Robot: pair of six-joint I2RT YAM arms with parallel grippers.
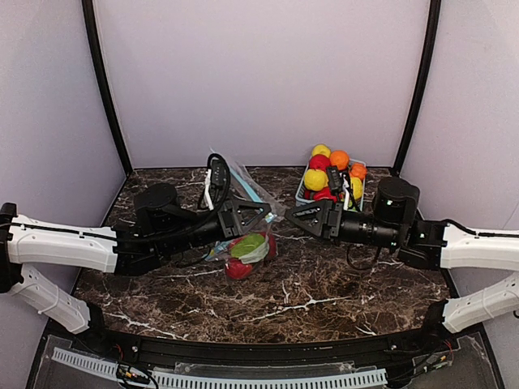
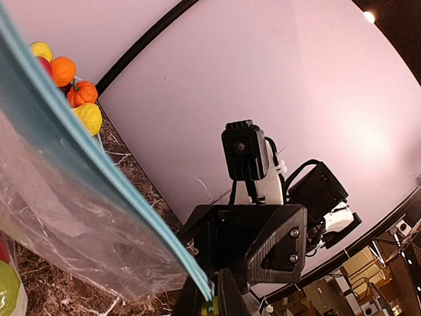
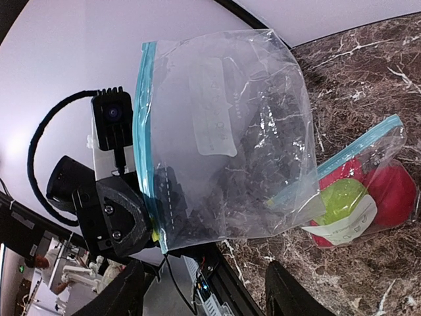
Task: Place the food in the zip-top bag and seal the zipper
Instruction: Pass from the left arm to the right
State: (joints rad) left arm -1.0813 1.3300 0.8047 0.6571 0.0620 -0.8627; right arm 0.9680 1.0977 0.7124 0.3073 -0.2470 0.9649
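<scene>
My left gripper is shut on the blue zipper edge of an empty clear zip-top bag, holding it above the table; the wrist view shows the fingers pinching the zipper strip. My right gripper is open and empty, facing the held bag from the right, a short gap away. A second zip-top bag lies on the table below with red and green toy fruits inside. More red, yellow and orange fruits fill a light-blue basket at the back right.
The light-blue basket stands right behind my right gripper. The marble table is ringed by white walls with black corner posts. The fruits also show in the left wrist view.
</scene>
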